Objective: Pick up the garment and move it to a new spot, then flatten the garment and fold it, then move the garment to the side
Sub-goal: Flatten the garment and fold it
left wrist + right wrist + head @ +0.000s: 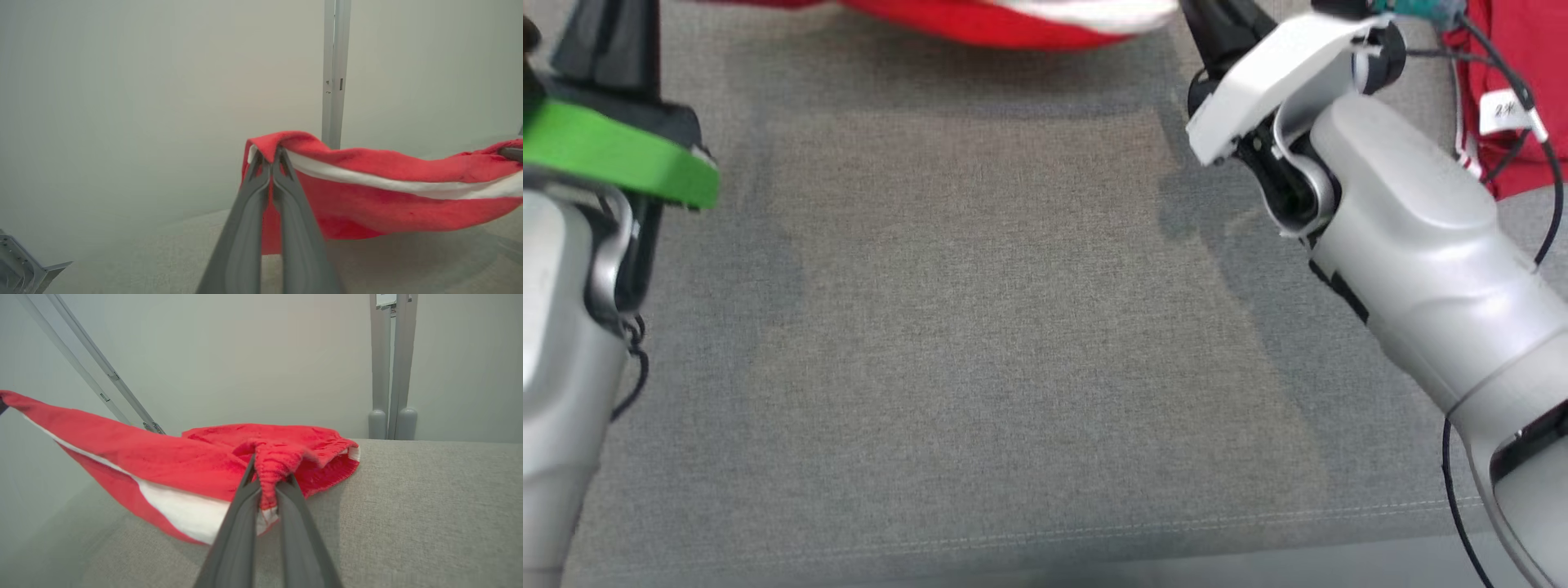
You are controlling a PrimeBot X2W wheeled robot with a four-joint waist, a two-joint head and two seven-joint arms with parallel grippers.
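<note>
The garment (367,192) is red with a white band and hangs stretched between my two grippers above the grey cushion (980,327). In the left wrist view my left gripper (270,160) is shut on one corner of the garment. Seen from the right wrist, my right gripper (267,482) is shut on a bunched fold of the garment (171,457), whose far part is in the air above the cushion (429,506). From the head, the garment (1005,20) shows as a strip at the top edge, between the two arms.
A red cloth lies at the far right behind my right forearm (1421,237). A pale wall with metal posts (388,367) stands close behind the cushion. A slanted metal bar (94,363) runs at the left.
</note>
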